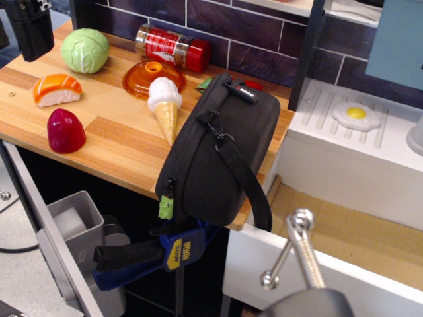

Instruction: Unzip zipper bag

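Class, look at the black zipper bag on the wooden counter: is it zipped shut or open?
Shut, as far as visible. The zipper bag shows no gap between its halves, and its lime-green pull tab hangs at the near corner.

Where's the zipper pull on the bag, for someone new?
Find the large black fabric zipper bag overhanging the wooden countertop's front edge. At its lower-left corner, above the blue clamp, hangs a small lime-green pull tab, the only bright green bit on the bag.
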Action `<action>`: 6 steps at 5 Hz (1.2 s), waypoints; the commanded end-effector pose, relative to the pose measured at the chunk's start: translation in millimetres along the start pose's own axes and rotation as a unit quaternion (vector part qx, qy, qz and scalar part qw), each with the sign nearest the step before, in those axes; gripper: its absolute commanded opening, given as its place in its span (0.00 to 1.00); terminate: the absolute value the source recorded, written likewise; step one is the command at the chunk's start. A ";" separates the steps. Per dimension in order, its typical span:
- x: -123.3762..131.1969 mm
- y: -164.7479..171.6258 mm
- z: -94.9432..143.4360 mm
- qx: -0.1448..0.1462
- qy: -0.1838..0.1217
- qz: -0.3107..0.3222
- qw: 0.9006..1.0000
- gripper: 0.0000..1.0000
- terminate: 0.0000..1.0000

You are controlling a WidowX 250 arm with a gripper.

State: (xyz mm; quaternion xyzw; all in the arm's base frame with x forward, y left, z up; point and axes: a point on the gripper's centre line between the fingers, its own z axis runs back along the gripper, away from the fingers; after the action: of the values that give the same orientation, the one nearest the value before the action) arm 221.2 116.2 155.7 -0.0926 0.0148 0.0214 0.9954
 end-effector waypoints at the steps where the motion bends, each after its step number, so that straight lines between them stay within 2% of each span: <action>1: 0.0 0.0 0.0 0.000 0.000 0.000 1.000 1.00 0.00; 2: -18.9 -26.2 -14.3 -0.015 0.008 -0.020 1.000 1.00 0.00; 3: -31.0 -49.5 -45.6 -0.009 0.019 -0.026 0.999 1.00 0.00; 4: -38.9 -68.9 -69.3 0.002 0.002 -0.030 1.000 1.00 0.00; 5: -36.7 -85.7 -89.8 0.022 -0.001 -0.023 1.000 1.00 0.00; 6: -37.5 -102.7 -104.9 0.024 -0.010 -0.023 0.999 1.00 0.00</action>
State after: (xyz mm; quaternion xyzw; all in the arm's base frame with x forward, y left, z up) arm 183.9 -10.5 67.6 -0.0676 0.0117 0.0017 0.9976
